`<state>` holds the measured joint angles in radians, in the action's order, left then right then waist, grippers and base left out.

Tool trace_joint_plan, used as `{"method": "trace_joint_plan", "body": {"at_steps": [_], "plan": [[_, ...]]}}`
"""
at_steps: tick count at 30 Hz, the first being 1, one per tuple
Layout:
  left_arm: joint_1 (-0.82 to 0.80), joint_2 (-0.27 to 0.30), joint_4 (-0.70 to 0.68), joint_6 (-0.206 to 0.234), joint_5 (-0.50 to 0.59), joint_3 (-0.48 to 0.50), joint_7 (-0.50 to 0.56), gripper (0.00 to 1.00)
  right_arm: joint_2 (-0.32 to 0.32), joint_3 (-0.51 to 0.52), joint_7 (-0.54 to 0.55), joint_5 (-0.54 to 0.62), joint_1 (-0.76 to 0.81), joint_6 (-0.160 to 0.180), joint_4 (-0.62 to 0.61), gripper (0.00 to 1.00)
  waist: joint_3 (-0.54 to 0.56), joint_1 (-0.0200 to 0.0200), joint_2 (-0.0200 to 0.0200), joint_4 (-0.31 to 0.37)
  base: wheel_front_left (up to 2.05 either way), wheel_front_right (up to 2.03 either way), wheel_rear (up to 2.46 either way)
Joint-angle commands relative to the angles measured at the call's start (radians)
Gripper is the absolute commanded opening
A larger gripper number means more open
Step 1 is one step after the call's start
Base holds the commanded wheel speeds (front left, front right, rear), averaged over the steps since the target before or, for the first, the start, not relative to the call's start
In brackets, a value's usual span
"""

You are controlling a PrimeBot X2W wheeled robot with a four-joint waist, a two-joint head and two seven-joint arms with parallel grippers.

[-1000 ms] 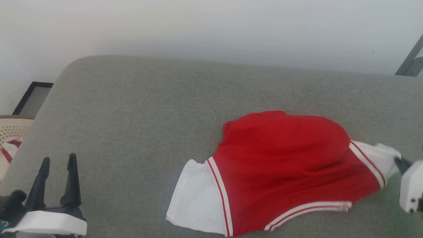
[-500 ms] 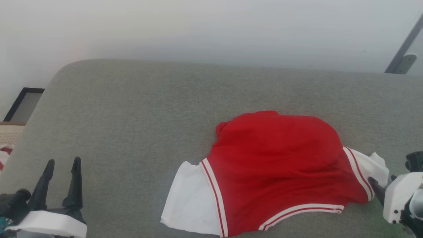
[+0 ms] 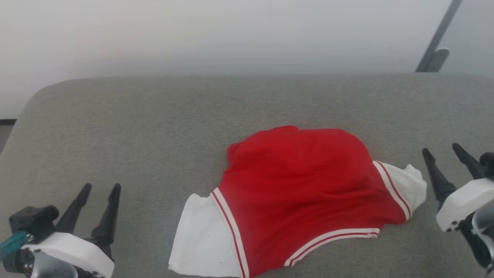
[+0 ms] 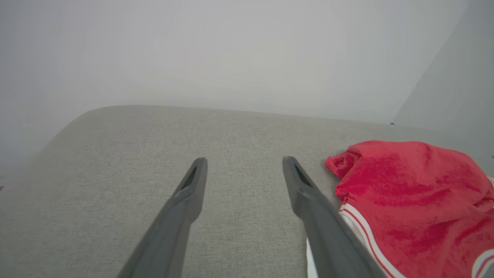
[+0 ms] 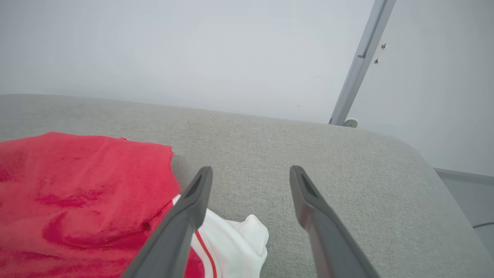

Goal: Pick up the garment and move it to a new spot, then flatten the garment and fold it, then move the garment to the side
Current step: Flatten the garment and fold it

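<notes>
Now loose on the grey cushion (image 3: 154,127): garment (image 3: 301,185), lying between two empty grippers.
Smooth, faintly shiny red jersey cloth, humped into a rounded, softly creased mound. White short sleeves at either end, each edged with red-and-white striped trim; same striping curving along the near hem. Left sleeve (image 3: 200,235) flat and roughly square, right sleeve (image 5: 239,239) bunched to a soft point. Cushion coarse-woven, matte, rounded at the corners, set against a plain pale wall (image 3: 231,34). Left gripper (image 3: 102,185) at lower left, apart from the cloth, long tapered dark fingers spread with nothing between. Right gripper (image 3: 440,148) just beside the right sleeve, not touching, fingers likewise parted and empty. White hard-shelled housings behind both. Thin grey metal bar (image 3: 440,34) slanting at upper right.
</notes>
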<state>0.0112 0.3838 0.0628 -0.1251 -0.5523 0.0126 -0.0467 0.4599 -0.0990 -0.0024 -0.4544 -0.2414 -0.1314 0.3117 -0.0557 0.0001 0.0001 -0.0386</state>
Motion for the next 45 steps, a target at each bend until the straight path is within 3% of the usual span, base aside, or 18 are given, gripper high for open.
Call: {"method": "trace_joint_plan", "body": {"at_steps": [1, 10, 18, 29, 42, 43, 44, 45], "plan": [[0.000, 0.005, -0.012, -0.003, -0.024, -0.010, 0.039, 1.00, -0.024, 0.015, -0.061, 0.035, 0.021, 0.002, -0.035, 1.00, -0.007, -0.0001, -0.0001, 0.023, 0.00, 0.00, 0.00], [0.014, 0.040, -0.031, 0.004, -0.085, -0.063, 0.245, 1.00, -0.156, 0.113, -0.235, 0.183, 0.048, 0.002, -0.162, 1.00, -0.039, -0.0001, -0.0001, 0.078, 0.00, 0.00, 0.00], [0.028, 0.054, -0.048, 0.078, -0.105, -0.127, 0.491, 1.00, -0.251, 0.173, -0.259, 0.279, 0.071, 0.002, -0.215, 1.00, -0.067, -0.0001, -0.0001, 0.102, 0.00, 0.00, 0.00], [0.015, 0.065, -0.072, 0.161, -0.096, -0.213, 0.725, 1.00, -0.267, 0.170, -0.263, 0.304, 0.067, 0.002, -0.204, 1.00, -0.078, -0.0001, -0.0001, 0.113, 0.00, 0.00, 0.00], [-0.056, 0.068, 0.105, 0.183, -0.039, -0.281, 0.785, 1.00, -0.269, 0.160, -0.264, 0.304, 0.053, 0.002, -0.214, 1.00, -0.109, -0.0001, -0.0001, 0.139, 0.00, 0.00, 0.00], [-0.063, 0.067, 0.118, 0.185, -0.031, -0.284, 0.781, 0.98, -0.268, 0.160, -0.264, 0.304, 0.052, 0.002, -0.214, 1.00, -0.112, -0.0001, -0.0001, 0.139, 0.00, 0.00, 0.00], [-0.069, 0.066, 0.134, 0.189, -0.026, -0.289, 0.785, 0.86, -0.267, 0.160, -0.264, 0.303, 0.051, 0.002, -0.215, 1.00, -0.114, -0.0001, -0.0001, 0.140, 0.00, 0.00, 0.00], [-0.074, 0.066, 0.150, 0.180, -0.024, -0.300, 0.796, 0.49, -0.265, 0.158, -0.262, 0.301, 0.050, 0.002, -0.213, 1.00, -0.117, -0.0001, -0.0001, 0.140, 0.00, 0.00, 0.00]]}}
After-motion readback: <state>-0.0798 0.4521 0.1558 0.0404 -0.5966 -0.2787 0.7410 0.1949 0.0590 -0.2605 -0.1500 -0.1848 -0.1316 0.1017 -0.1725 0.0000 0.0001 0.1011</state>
